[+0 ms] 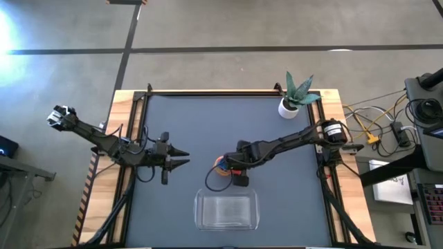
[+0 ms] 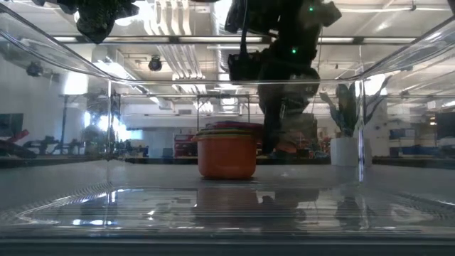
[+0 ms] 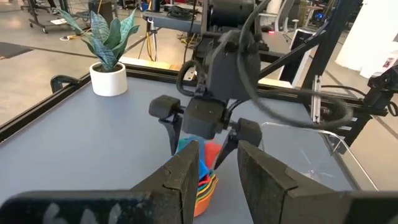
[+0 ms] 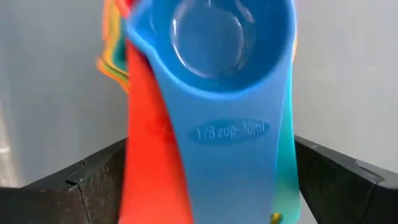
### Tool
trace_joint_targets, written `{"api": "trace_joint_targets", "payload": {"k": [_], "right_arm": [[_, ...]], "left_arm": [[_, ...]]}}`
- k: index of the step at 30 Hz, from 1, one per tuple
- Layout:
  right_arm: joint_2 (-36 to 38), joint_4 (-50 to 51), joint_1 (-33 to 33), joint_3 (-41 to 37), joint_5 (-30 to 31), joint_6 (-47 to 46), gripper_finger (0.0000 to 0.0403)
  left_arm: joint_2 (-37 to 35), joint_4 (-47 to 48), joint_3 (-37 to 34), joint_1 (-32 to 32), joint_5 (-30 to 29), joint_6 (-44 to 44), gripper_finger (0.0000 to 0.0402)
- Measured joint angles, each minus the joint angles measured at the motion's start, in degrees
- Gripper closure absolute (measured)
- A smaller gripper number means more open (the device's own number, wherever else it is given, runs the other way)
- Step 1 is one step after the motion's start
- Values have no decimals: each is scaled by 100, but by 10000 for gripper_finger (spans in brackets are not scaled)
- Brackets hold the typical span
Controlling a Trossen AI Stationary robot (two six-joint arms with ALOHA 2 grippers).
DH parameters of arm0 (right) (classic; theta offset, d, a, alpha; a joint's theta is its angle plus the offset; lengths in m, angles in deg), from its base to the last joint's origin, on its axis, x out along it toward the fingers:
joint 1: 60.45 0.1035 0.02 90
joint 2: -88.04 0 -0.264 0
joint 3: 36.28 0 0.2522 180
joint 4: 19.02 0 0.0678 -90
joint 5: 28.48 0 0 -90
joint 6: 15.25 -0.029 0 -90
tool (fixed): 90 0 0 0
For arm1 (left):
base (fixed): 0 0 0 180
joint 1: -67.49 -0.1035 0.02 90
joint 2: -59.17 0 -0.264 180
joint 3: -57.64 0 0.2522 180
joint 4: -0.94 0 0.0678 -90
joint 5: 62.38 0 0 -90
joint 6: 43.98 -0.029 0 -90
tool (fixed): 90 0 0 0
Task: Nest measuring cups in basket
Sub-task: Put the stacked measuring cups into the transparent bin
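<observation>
The measuring cups (image 1: 220, 164) stand nested in one stack on the dark mat, just beyond the far edge of the clear basket (image 1: 226, 211). In the low view the orange cup (image 2: 227, 158) shows at the bottom of the stack. The small blue cup (image 4: 208, 34) sits on top, and the red and teal handles fan out beneath the blue one. My right gripper (image 1: 232, 173) is low over the stack's handle side and shut on the handles. My left gripper (image 1: 185, 156) hovers open to the stack's left, pointing at it. My right gripper (image 4: 211, 186) has the fanned handles between its two fingers. The red handle (image 4: 143, 180) lies against one finger and the teal handle (image 4: 289, 186) against the other, with the blue handle (image 4: 230, 134) between them. The fingers slant down from above, pointing along the handles. The stack's base (image 2: 227, 173) rests on the mat.
A white plant pot (image 1: 288, 107) stands near the far right corner of the mat. The basket (image 2: 227, 213) lies between the stack and the near edge. A raised frame runs around the mat. Cables and equipment sit off the right side.
</observation>
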Motion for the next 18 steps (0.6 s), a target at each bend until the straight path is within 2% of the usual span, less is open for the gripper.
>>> {"api": "trace_joint_targets", "payload": {"k": [6,12,18], "right_arm": [[38,47,-26,17,1,20,23],[129,77,-129,20,-4,449,23],[118,270,-226,10,-480,872,23]], "left_arm": [[0,4,0,0,-1,0,309],[0,42,0,2,0,2,309],[0,41,0,0,33,4,309]]}}
